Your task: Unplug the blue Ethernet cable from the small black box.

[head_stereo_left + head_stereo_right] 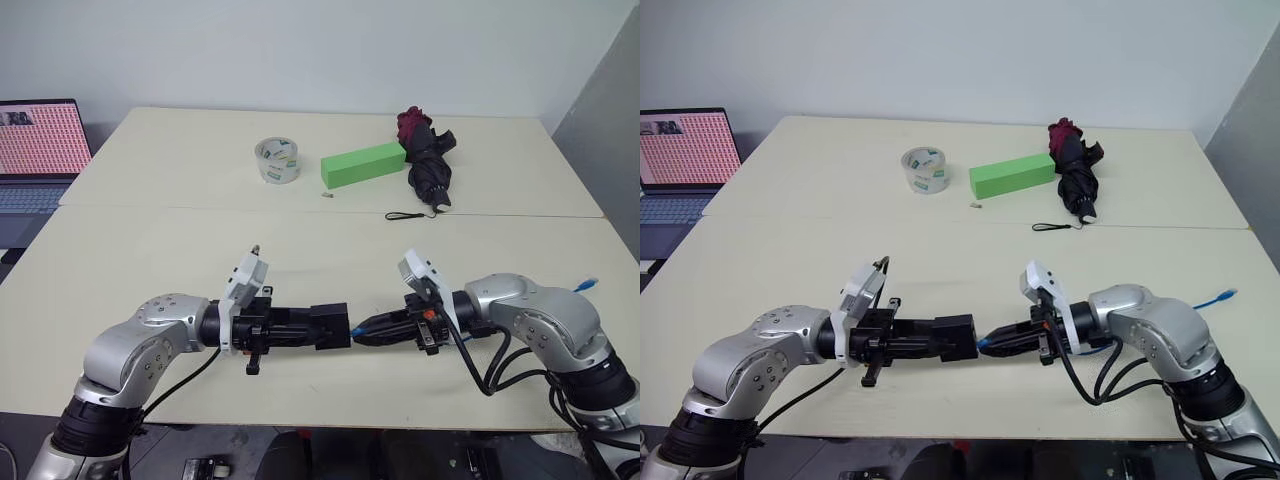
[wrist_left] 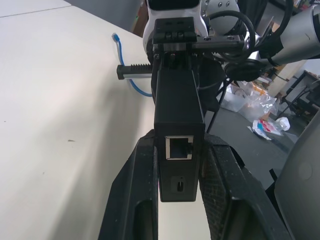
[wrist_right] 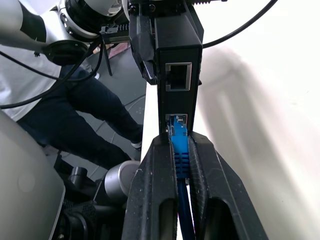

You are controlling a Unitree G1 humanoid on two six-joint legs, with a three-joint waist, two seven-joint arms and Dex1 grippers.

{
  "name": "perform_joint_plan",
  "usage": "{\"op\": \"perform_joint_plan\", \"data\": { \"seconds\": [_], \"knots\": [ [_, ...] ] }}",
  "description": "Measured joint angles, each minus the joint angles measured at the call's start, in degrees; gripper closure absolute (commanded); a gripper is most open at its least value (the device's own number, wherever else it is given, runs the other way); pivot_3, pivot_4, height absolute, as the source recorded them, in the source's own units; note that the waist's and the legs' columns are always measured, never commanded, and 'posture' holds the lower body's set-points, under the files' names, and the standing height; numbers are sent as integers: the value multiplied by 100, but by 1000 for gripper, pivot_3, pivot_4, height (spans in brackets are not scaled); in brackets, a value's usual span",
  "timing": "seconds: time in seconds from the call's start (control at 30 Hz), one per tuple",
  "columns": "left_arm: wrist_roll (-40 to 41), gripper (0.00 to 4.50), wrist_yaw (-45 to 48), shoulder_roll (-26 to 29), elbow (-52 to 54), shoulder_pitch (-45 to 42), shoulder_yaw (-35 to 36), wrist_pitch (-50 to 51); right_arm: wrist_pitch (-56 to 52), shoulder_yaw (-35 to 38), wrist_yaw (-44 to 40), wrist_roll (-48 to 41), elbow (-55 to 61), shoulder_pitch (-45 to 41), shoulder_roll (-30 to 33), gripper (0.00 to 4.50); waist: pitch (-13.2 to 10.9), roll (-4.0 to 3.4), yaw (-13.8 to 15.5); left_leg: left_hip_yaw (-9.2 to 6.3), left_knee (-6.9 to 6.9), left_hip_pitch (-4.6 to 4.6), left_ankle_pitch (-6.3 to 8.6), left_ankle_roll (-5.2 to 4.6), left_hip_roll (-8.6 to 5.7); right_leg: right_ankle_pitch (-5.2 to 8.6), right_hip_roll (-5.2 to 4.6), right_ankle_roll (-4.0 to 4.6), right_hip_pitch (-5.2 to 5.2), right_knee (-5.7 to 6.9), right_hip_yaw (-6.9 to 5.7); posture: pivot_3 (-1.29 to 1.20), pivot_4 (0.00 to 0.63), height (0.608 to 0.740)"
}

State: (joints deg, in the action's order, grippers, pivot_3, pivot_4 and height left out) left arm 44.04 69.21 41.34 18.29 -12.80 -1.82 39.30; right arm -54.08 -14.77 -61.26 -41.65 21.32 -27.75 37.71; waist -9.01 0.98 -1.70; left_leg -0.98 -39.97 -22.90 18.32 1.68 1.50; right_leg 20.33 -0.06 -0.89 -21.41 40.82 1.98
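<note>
My left gripper is shut on the small black box, holding it above the table with both fingers pressed on its sides. The box's near face shows an empty port. The blue Ethernet cable has its plug seated in the lower port on the box's other face, with a free port above it. My right gripper is shut on the cable just behind the plug. The cable trails back past my right arm to its loose end on the table.
At the back of the table lie a tape roll, a green block and a folded black umbrella with its strap. A laptop stands at the far left. A seam crosses the table.
</note>
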Motion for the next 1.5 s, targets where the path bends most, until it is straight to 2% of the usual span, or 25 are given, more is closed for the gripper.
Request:
{"op": "perform_joint_plan", "data": {
  "seconds": [0.37,0.4,0.63,0.93,1.07,1.47,1.5],
  "knots": [
    [47,3724,-139,-1,32,-33,-5,32,203,8,129,7,90,82,41,4474,0,0,1,0,0,0,0,0,-1,0,0,0,0,0,1,0,150,740],
    [74,3724,-179,-3,29,-34,-4,49,203,12,160,7,94,86,34,4124,0,0,1,0,0,0,0,0,0,0,0,0,0,0,0,0,150,740],
    [128,3724,-245,5,-84,-20,78,184,228,120,159,-8,190,216,126,2784,-1,0,1,0,0,0,0,0,0,0,0,0,0,0,0,0,150,740],
    [271,3724,-369,-6,-83,-21,223,306,106,426,393,-182,271,371,-3,2774,0,1,1,0,0,0,0,0,0,0,0,0,1,0,0,0,150,740],
    [319,3724,-445,-8,-76,-22,225,364,100,449,649,-191,270,426,-294,2774,-1,0,1,0,0,0,0,1,0,0,0,0,1,1,0,0,150,740],
    [322,3724,-471,-9,-54,-28,225,416,99,428,761,-182,252,430,-446,2774,-1,0,0,0,0,0,-1,1,-1,0,0,0,0,1,0,0,150,740],
    [322,3724,-473,-10,-54,-28,225,417,102,419,757,-175,246,428,-446,3142,-1,0,0,0,0,0,0,1,0,0,0,0,0,0,0,0,150,740]
  ]
}}
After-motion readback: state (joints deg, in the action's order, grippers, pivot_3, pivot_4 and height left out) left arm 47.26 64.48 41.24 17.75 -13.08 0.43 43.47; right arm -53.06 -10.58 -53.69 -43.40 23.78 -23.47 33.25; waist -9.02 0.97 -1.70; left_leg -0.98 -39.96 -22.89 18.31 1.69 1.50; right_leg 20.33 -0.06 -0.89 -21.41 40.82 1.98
